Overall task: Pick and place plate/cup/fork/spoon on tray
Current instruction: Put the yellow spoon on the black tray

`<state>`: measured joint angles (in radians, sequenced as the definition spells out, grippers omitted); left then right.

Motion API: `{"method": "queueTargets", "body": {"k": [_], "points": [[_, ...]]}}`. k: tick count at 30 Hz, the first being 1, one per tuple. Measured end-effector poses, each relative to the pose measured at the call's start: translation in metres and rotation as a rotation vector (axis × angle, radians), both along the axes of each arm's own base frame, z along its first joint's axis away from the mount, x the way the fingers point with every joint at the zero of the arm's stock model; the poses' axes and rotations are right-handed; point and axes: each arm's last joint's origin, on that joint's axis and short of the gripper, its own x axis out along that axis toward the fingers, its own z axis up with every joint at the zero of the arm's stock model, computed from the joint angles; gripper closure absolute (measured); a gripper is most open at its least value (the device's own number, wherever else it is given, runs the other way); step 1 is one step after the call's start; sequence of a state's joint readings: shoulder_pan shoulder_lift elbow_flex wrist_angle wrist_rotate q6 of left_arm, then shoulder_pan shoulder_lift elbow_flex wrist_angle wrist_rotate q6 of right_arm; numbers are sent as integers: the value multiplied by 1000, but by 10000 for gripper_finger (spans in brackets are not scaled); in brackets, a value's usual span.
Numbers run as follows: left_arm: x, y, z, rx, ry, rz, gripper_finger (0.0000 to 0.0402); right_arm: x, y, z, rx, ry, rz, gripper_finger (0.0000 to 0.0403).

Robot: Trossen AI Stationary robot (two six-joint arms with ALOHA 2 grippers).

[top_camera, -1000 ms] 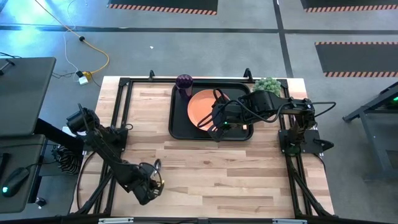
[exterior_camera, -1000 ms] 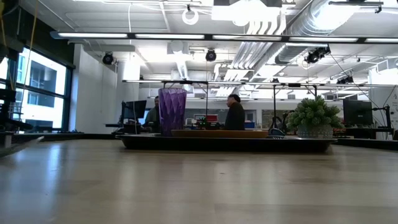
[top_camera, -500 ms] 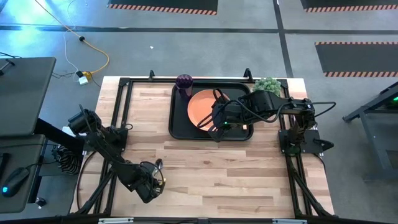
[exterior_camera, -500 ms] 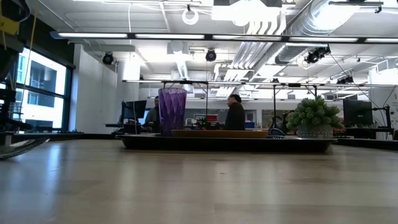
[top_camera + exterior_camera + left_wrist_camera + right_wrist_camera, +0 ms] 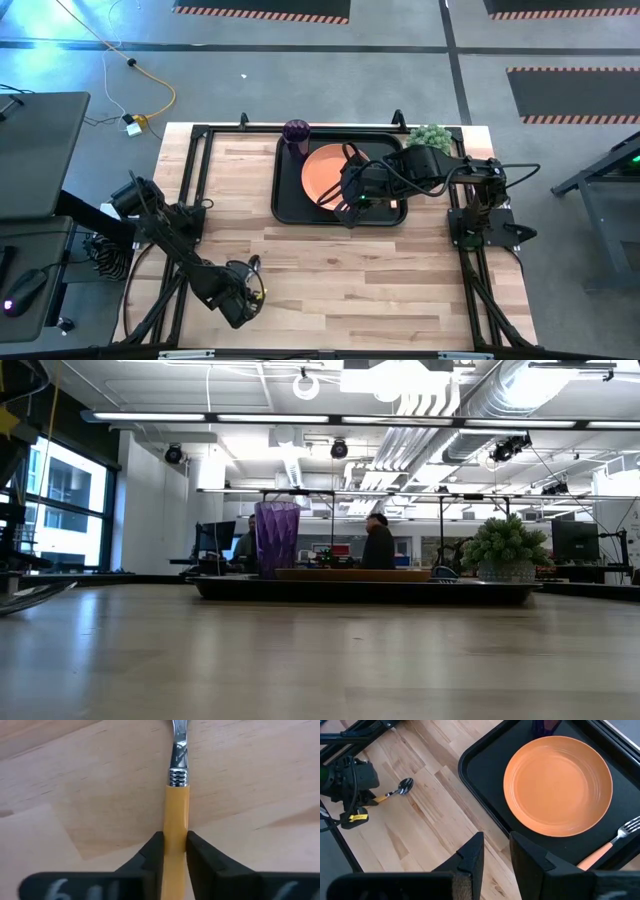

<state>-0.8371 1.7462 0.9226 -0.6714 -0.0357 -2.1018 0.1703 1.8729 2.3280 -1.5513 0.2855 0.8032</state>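
My left gripper (image 5: 246,285) is near the table's near left corner, shut on the spoon (image 5: 176,820), which has an orange handle and a silver neck. The right wrist view shows the spoon's bowl (image 5: 406,784) pointing away from that gripper. My right gripper (image 5: 496,840) hovers open and empty over the near rim of the black tray (image 5: 286,205). On the tray are the orange plate (image 5: 330,172), the purple cup (image 5: 296,133) at its far left corner, and the fork (image 5: 612,845) at the plate's right. My left gripper pinches the spoon's orange handle (image 5: 176,832) between its two fingers, a short way behind the metal collar (image 5: 179,777). The handle runs straight out ahead of the fingers, bowl end leading. The handle's free end is hidden by the gripper. Whether the bowl rests on the table I cannot tell.
A small green plant (image 5: 430,135) stands at the table's far right, beside the tray. The low view shows the cup (image 5: 277,538), the plate (image 5: 352,574) and the plant (image 5: 505,545) in a row. Bare wood lies between the spoon and the tray.
My left gripper, shut on the spoon, has shifted a little toward the table's far edge, and part of that arm has come into the low view at its left edge. My right arm has kept still.
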Motion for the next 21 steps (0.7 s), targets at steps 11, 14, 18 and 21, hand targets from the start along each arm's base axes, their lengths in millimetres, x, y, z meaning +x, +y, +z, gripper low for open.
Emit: {"method": "queueTargets", "body": {"k": [11, 14, 18, 21], "points": [[-1, 1, 6, -4, -27, -54, 360, 0, 0, 0, 0, 0, 0, 318], [-2, 2, 11, -6, -54, -57, 360, 0, 0, 0, 0, -1, 0, 318], [-2, 5, 17, 17, -92, -82, 360, 1, 0, 0, 5, -7, -2, 318], [-2, 4, 21, 5, -109, -106, 360, 1, 0, 0, 31, -12, -24, 318]]}}
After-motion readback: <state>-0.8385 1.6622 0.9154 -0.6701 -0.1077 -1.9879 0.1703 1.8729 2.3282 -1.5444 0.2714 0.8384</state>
